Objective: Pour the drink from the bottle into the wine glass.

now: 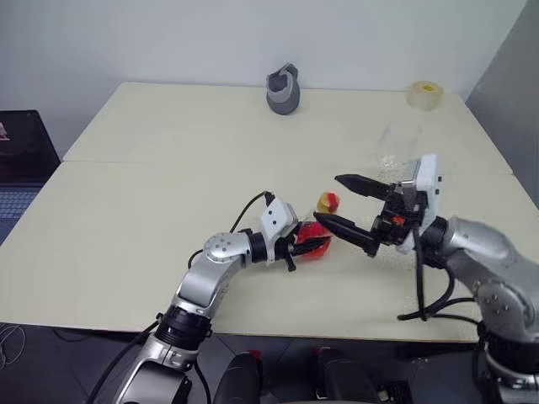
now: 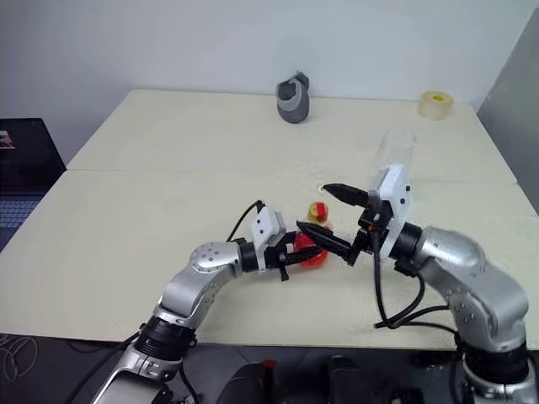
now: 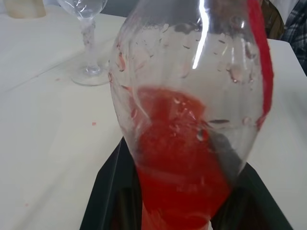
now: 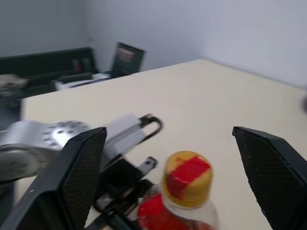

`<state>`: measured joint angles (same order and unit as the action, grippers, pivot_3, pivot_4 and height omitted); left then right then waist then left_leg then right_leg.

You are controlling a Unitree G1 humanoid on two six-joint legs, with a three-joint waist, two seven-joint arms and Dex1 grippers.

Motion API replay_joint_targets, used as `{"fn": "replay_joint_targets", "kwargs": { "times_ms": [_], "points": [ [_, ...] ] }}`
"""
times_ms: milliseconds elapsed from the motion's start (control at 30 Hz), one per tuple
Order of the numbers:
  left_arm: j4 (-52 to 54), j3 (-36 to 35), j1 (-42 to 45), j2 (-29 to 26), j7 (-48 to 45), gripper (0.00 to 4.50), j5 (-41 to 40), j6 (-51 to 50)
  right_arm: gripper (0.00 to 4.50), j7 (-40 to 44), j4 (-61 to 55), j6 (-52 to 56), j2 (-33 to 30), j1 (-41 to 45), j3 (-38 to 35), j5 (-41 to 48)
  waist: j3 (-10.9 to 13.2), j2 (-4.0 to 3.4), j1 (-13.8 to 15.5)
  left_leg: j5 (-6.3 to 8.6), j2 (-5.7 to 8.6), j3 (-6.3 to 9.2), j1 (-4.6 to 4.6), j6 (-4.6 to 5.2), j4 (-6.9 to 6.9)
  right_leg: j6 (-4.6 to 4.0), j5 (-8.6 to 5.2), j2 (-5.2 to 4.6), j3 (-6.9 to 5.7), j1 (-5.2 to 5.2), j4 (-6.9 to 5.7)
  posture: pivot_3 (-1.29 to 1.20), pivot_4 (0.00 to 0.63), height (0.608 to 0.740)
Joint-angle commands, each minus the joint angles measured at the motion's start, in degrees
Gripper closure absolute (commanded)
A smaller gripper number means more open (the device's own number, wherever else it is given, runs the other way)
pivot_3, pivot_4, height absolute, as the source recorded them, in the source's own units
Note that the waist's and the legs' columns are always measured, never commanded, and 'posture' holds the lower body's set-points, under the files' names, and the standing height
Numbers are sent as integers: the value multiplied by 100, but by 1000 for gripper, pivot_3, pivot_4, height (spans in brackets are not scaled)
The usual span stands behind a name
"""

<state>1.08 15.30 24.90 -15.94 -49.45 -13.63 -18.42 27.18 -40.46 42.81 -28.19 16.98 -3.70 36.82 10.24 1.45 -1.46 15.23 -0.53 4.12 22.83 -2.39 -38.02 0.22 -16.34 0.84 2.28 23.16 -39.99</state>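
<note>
Your left gripper point(image 1: 313, 246) is clamped tight on the bottle point(image 2: 313, 244), which is held up over the table with the red drink point(image 3: 182, 177) pooled in its lower part. Just past the bottle, your right gripper point(image 1: 349, 210) has its 2 fingers spread wide, 1 either side of the yellow and red cap point(image 4: 187, 178), holding nothing. Farther back from the bottle the wine glass point(image 2: 394, 151) stands upright, and beyond it sit a grey object point(image 1: 284, 89) and a tape roll point(image 1: 426, 94).
</note>
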Motion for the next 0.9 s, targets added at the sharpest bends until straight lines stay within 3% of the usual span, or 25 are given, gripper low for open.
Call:
{"fn": "replay_joint_targets", "kwargs": {
  "times_ms": [33, 333, 367, 467, 700, 767, 900],
  "points": [
    [-3, 9, 216, 69, -74, 3234, -5, 211, 0, -443, -261, -151, 168, -32, 195, -317, 0, 0, -3, 0, 0, -2, 0, 0, 0, 0, 0, 0, 2, 0, 1, 0, 150, 740],
    [-168, 48, 334, 117, -139, 3234, 50, 334, 0, -496, -197, -141, 295, -55, 308, -332, 0, 0, -6, 0, 0, -3, 0, 0, 2, 0, 0, 2, 2, 0, 2, 0, 150, 740],
    [-162, 43, 320, 113, -135, 3235, 53, 336, 173, -440, -190, -145, 278, -61, 312, -313, 0, 0, -6, 0, 0, -3, 0, 0, 2, 0, 0, 2, 2, 0, 2, 0, 150, 740],
    [-137, 36, 286, 104, -127, 3235, 63, 338, 893, -333, -184, -154, 244, -83, 324, -296, 0, 0, -6, 0, 0, -2, 0, 1, 1, 0, 0, 2, 2, 0, 3, 0, 150, 740],
    [-82, 26, 254, 91, -119, 3302, 69, 316, 3342, 129, -22, -370, -120, -133, 523, -510, 0, 0, -6, 0, 2, -3, 0, 1, 2, 0, 0, 2, 2, 0, 3, 0, 150, 740],
    [-50, 30, 251, 87, -127, 3342, 66, 303, 3370, 369, 130, -526, -290, -92, 591, -611, 0, 0, -8, 0, 1, -3, 0, 1, 2, 0, 0, 2, 2, 0, 4, 0, 150, 740],
    [148, 78, 215, -43, -336, 3360, 10, 297, 4497, 1585, 1035, -1113, -973, 351, 686, -822, 0, 0, -18, 1, 3, -5, -1, 1, 1, 0, 0, 3, 2, 0, 4, 0, 150, 740]
  ]
}}
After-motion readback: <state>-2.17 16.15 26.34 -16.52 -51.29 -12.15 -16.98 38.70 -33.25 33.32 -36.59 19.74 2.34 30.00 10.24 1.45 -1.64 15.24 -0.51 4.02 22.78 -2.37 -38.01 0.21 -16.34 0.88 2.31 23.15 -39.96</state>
